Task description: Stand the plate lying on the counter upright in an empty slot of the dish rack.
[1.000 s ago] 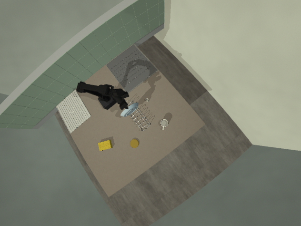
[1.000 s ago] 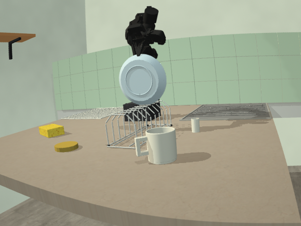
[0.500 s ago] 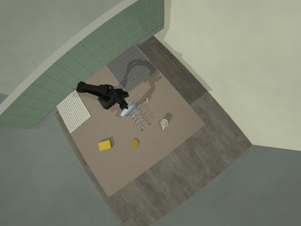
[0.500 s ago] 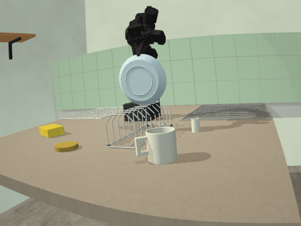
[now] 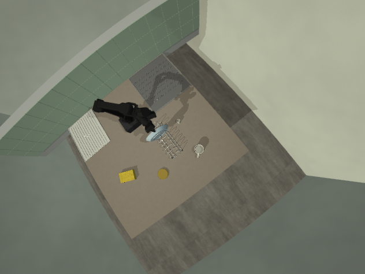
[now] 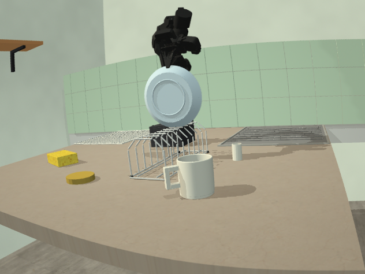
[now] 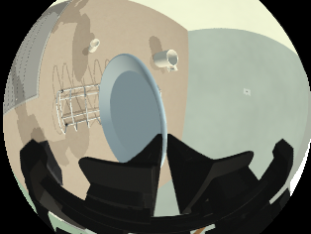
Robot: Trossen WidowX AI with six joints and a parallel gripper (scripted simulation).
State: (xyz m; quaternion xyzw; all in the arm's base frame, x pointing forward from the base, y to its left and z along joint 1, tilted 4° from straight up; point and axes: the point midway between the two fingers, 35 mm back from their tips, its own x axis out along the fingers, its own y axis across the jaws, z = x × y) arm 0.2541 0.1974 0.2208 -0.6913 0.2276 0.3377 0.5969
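1. The pincer (image 5: 153,130) (image 6: 167,66) (image 7: 163,137) grips the rim of the blue plate (image 5: 157,133) (image 6: 168,97) (image 7: 136,106), which hangs on edge, slightly tilted, directly beneath it.
2. Below the pincer and plate, the rack (image 5: 177,154) (image 6: 147,178) (image 7: 74,89) stands on the counter (image 5: 203,180) (image 6: 118,218) (image 7: 134,20), with no plate seen in its slots.
3. The step in hand appears to be lining up above the rack's end nearer the arm's base.
4. Next comes squaring the plate to one slot, then a gentle descent, unforced, before letting go.

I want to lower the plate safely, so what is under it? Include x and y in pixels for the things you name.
Under the blue plate (image 5: 157,133) (image 6: 168,97) (image 7: 136,111) is part of the wire dish rack (image 5: 182,150) (image 6: 147,178) (image 7: 60,91); from above, the plate covers some of its wires.
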